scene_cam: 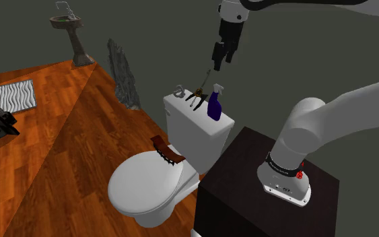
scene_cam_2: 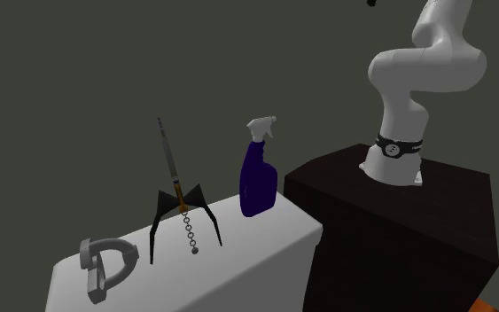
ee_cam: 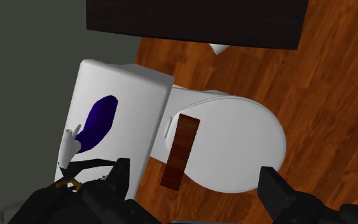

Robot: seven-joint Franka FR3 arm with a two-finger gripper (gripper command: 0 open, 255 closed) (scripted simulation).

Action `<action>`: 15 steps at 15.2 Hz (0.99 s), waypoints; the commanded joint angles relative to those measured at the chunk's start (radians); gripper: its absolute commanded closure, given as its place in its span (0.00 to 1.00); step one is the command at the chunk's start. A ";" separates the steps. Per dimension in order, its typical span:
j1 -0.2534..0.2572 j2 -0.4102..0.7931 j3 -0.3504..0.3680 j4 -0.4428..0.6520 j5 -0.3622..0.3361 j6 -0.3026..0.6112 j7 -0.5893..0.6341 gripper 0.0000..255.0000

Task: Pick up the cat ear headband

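1. Shoulder view: the pincer (scene_cam: 217, 64) hangs high over the toilet tank (scene_cam: 189, 131), fingers wide apart, holding nothing.
2. A grey object (scene_cam_2: 105, 264) lies on the tank's top at the end away from the stand (scene_cam_2: 398, 222), just beside the black cat ear headband.
3. A blue spray bottle (scene_cam_2: 258, 182) stands at the end nearer the stand.

Clear air above the toilet tank lid (scene_cam_2: 249, 246), gripper (scene_cam: 219, 59) high over it with fingers spread, black cat ear headband upright mid-lid, grey object (scene_cam_2: 105, 264) unobstructed at the second exterior view's left end, blue spray bottle (scene_cam_2: 258, 182) at the right end beside the dark stand (scene_cam_2: 398, 230), wall (scene_cam_2: 61, 89) close behind.
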 commanded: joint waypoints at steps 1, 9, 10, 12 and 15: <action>0.000 0.000 0.000 0.000 0.000 0.000 0.000 0.00; -0.052 0.259 -0.034 0.029 -0.055 0.168 0.013 0.00; -0.059 0.294 -0.038 0.038 -0.061 0.186 0.015 0.00; -0.071 0.364 -0.047 0.058 -0.074 0.221 0.020 0.00; -0.089 0.471 -0.061 0.097 -0.092 0.267 0.028 0.00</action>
